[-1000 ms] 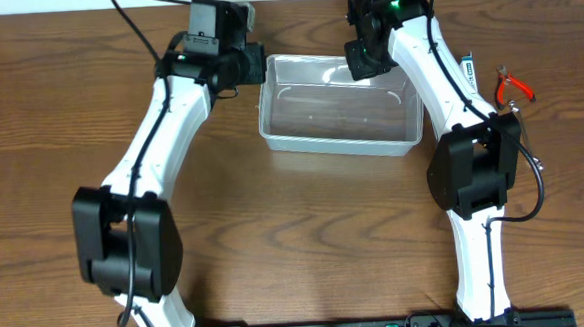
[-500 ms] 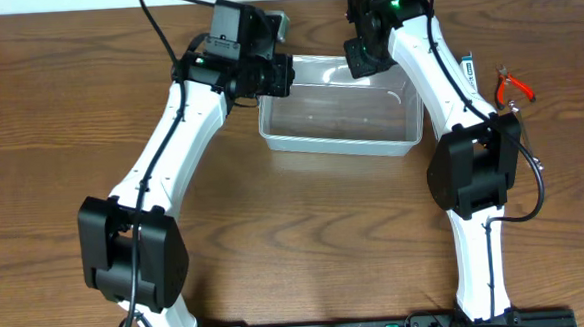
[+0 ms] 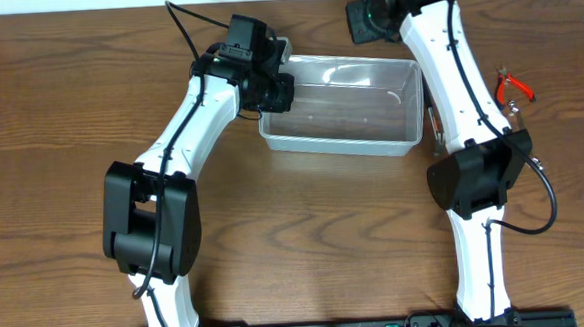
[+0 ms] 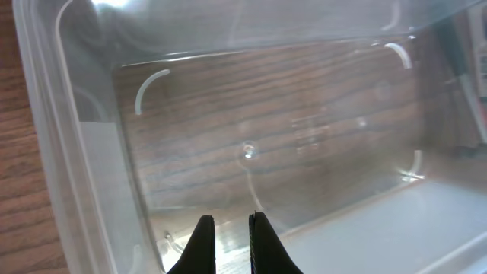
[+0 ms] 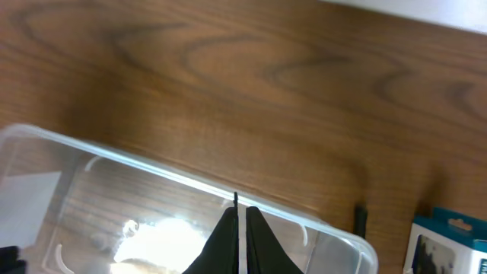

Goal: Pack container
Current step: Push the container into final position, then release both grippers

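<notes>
- Overhead: showing the container sitting on the wooden table toward the far edge, between the 2 arms.
- Showing the left gripper hanging over the container's left end, just inside the rim, and giving no clear sight of the jaw gap from this height.
- Showing the right gripper hovering by the container's far right corner, again hiding how the jaws are standing.
- Catching the red-handled pliers lying on the table to the right, well apart from the container.
- Left wrist: looking down into the container through its clear floor to the wood grain beneath, with 1 pale wall running along the lower right.
- Holding the 2 dark fingers of the left gripper narrowly apart, leaving a thin strip of light between them and gripping nothing.
- Right wrist: pointing down at the container's far rim and 1 rounded corner.
- Keeping the right gripper's fingers pressed together, meeting at the tips and clasping nothing.
- Showing the blue-and-white box lying at the lower right edge, near that corner.
- Showing a thin dark stick lying between corner and box, too small for telling what it is.
</notes>
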`<state>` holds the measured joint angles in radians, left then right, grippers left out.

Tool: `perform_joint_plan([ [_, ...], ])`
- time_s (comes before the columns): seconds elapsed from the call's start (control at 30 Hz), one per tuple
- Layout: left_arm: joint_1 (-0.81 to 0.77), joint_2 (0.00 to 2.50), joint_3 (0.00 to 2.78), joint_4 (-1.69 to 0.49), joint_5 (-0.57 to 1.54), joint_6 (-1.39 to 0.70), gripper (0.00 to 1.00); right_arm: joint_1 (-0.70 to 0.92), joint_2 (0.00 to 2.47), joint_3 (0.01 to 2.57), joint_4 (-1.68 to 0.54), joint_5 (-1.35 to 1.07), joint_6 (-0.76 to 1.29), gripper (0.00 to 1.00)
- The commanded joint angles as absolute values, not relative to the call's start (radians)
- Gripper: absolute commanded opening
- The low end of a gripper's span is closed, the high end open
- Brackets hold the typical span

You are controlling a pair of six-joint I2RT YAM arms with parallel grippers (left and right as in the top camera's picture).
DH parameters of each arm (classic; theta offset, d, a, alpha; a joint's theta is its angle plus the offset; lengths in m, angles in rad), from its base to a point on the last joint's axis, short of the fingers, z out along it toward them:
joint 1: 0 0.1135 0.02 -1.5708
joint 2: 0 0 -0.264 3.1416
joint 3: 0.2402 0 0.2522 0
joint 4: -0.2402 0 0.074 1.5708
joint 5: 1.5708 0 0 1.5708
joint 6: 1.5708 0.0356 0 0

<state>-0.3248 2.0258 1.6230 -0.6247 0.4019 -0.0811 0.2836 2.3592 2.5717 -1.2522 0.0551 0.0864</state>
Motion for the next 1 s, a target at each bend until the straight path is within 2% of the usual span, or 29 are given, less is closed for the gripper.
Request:
perform_joint_plan([
  [0.0,-0.327,2.056,1.627,-0.628,0.345,-0.072,0.06,0.265,2.349,2.613,-1.265,0.052,0.082,0.06],
  [0.27,-0.327,2.072,1.627,-0.581,0.345,-0.072,0.06,0.250,2.347,2.612,-1.295,0.052,0.081,0.06],
  [0.6,-0.327,2.072,1.627,-0.579,0.165,-0.076,0.06,0.247,2.347,2.612,-1.306,0.052,0.081,0.07],
  [0.97,-0.326,2.072,1.627,-0.598,0.104,-0.085,0.06,0.247,2.347,2.612,-1.322,0.052,0.081,0.08],
])
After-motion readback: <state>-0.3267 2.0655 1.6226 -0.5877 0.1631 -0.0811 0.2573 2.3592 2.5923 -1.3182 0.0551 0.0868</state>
